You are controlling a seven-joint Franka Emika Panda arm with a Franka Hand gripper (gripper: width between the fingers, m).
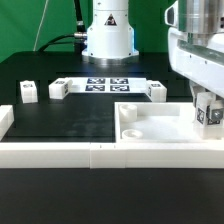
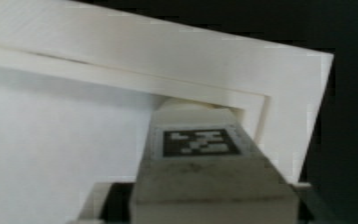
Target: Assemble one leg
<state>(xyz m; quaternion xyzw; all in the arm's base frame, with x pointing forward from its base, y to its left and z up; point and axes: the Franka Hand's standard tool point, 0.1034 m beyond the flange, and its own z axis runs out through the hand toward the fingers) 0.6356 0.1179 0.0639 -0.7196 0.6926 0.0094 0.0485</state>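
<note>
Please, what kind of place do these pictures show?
Probably a robotics lab test bench, not a home or workshop. A fixed robot arm base stands on a black table, a marker board carries printed tags, and white furniture parts bear tags too, like the leg.

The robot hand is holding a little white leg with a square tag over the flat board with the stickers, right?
Not quite. The hand holds the leg at a corner of the big white tray piece, not over the marker board. The exterior view shows it.
</note>
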